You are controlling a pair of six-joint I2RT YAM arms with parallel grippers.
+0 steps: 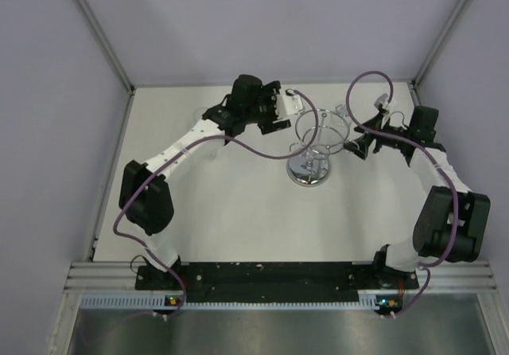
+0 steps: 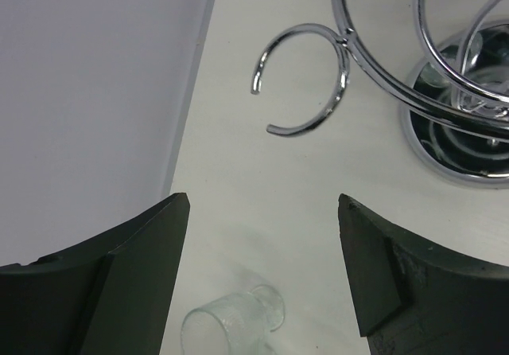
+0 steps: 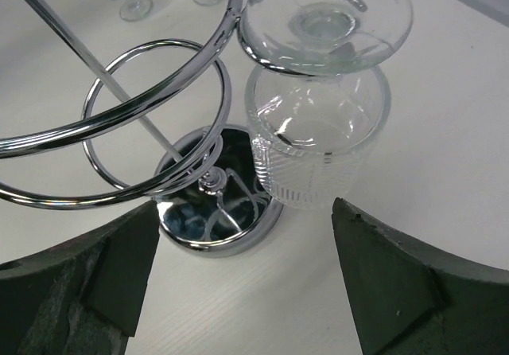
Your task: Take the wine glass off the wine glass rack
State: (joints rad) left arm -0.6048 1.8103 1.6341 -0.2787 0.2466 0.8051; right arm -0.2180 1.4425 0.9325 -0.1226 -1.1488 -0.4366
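The right claw (image 3: 242, 212) is standing spread wide and empty, facing the wine glass (image 3: 318, 124), which is hanging upside down just ahead of it, nearer its right finger, with its foot resting in a ring of the chrome rack (image 3: 191, 212). The left claw (image 2: 262, 204) is also gaping apart and gripping nothing, pointing at an empty ring (image 2: 306, 80) ahead, while a small clear glass (image 2: 235, 323) is showing on the white surface (image 2: 374, 164) low between its fingers.
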